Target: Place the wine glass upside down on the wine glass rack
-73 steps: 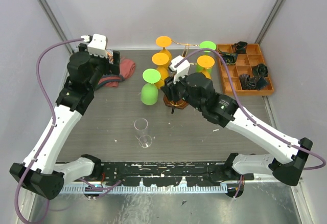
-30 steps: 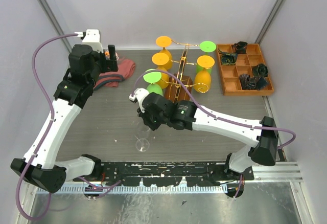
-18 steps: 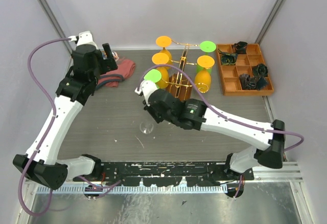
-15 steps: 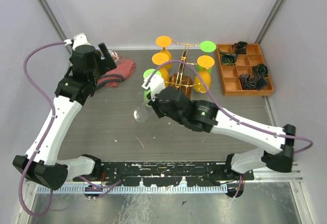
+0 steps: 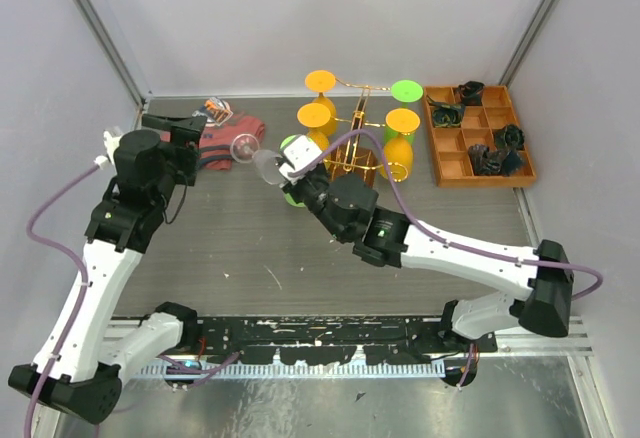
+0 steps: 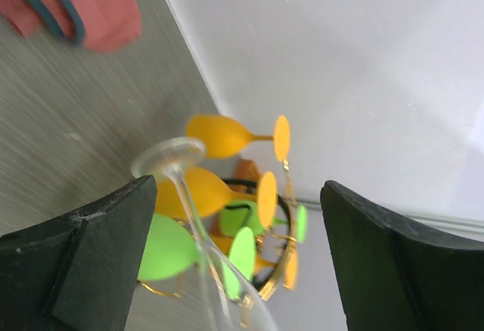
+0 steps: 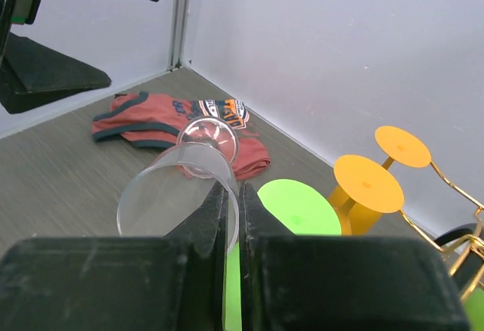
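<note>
The wine glass is clear and hangs tipped in the air left of the rack, its foot pointing left. My right gripper is shut on the bowl's rim, as the right wrist view shows, with the wine glass bowl to its left. My left gripper is open just beyond the foot. In the left wrist view the wine glass stem lies between its wide-apart fingers. The gold wire wine glass rack carries orange and green glasses upside down.
A red cloth lies at the back left under the left gripper. An orange compartment tray with dark items sits at the back right. A green glass is partly hidden behind my right arm beside the rack.
My right gripper shut on the clear glass at the table's front middle, lifted it and carried it back and left, tipping it. The left arm swung forward so its open fingers meet the foot.
</note>
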`<state>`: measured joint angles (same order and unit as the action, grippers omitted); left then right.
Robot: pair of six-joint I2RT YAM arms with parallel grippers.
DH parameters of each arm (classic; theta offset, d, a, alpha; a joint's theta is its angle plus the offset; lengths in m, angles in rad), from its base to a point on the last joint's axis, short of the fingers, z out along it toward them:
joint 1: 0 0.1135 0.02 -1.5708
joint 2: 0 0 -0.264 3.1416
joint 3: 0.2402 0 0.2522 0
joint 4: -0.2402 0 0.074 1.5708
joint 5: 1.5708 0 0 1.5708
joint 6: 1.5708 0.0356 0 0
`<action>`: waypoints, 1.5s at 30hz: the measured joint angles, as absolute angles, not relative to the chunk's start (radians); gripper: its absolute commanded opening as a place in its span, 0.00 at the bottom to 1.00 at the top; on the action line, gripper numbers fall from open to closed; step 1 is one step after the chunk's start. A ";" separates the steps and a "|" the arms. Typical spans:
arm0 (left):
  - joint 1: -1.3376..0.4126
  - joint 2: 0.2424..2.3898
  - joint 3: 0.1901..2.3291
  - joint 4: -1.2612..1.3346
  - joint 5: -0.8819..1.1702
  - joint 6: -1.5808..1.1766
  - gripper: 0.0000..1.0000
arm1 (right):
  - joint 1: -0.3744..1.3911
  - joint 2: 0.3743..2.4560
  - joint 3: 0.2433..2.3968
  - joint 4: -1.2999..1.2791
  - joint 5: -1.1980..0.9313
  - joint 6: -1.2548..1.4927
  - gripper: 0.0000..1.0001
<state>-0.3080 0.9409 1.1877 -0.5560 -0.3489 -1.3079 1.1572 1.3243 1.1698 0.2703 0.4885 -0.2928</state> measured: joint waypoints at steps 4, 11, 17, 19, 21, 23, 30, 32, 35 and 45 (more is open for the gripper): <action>-0.308 0.944 1.129 -0.516 -0.254 -1.506 0.95 | 1.142 1.368 1.112 0.399 0.463 -0.349 0.01; -0.308 0.936 1.103 -0.482 -0.213 -1.664 0.88 | 1.107 1.416 1.075 0.615 0.405 -0.415 0.01; -0.308 0.949 1.075 -0.427 -0.177 -1.726 0.74 | 1.091 1.449 1.075 0.713 0.345 -0.424 0.01; -0.308 0.973 1.068 -0.400 -0.149 -1.739 0.71 | 1.091 1.462 1.075 0.729 0.326 -0.423 0.01; -0.308 0.989 1.065 -0.382 -0.130 -1.746 0.68 | 1.091 1.474 1.075 0.739 0.310 -0.421 0.01; -0.308 1.002 1.062 -0.369 -0.116 -1.752 0.63 | 1.091 1.481 1.075 0.743 0.300 -0.420 0.01; -0.307 1.021 1.058 -0.347 -0.102 -1.768 0.48 | 1.089 1.484 1.075 0.780 0.290 -0.416 0.01; -0.307 1.026 1.058 -0.341 -0.102 -1.772 0.45 | 1.089 1.484 1.076 0.791 0.286 -0.416 0.01; -0.307 1.035 1.058 -0.333 -0.102 -1.778 0.39 | 1.089 1.484 1.079 0.798 0.276 -0.416 0.01; -0.307 1.055 1.058 -0.308 -0.104 -1.784 0.13 | 1.086 1.484 1.085 0.800 0.265 -0.414 0.01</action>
<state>-0.3073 1.0550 1.0580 -0.3084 -0.1040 -1.7844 1.0859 1.4841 1.0851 0.7998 0.2653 -0.4141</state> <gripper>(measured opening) 0.324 0.083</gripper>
